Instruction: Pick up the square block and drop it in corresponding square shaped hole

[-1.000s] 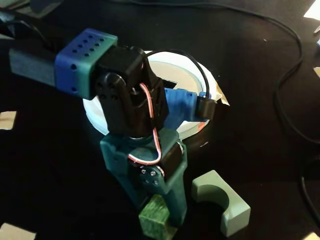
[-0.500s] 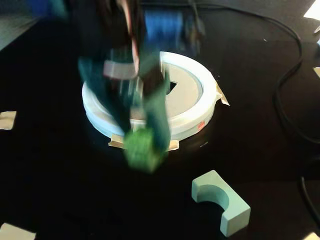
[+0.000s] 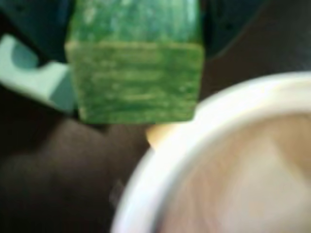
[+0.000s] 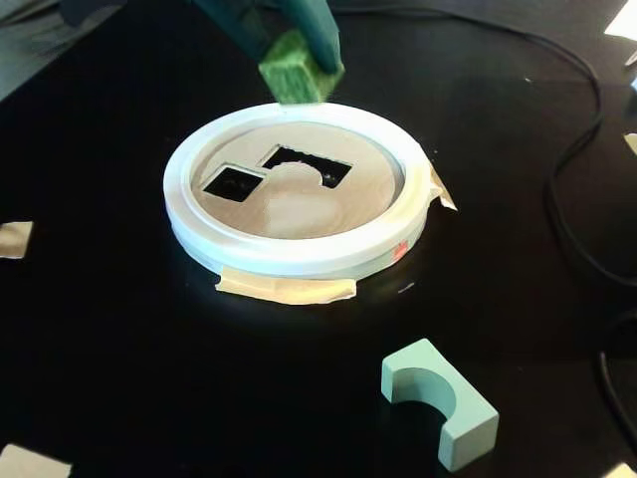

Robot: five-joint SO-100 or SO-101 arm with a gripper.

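My gripper point(image 4: 297, 52) is shut on a green square wooden block point(image 4: 299, 70), held in the air above the far rim of the white round sorter lid point(image 4: 299, 254). In the wrist view the green block point(image 3: 136, 77) fills the top middle between the dark fingers point(image 3: 41, 24), with the lid's white rim point(image 3: 194, 131) below right. The lid's tan face has a small square hole point(image 4: 234, 182) at left and a larger arch-shaped hole point(image 4: 314, 164) beside it. The block hangs behind and a little right of the square hole.
A pale green arch block point(image 4: 438, 398) lies on the black table at the front right; it also shows in the wrist view point(image 3: 39, 75). Tape strips point(image 4: 289, 289) hold the lid down. Black cables point(image 4: 577, 159) run along the right side. Tape scraps point(image 4: 14, 239) lie at left.
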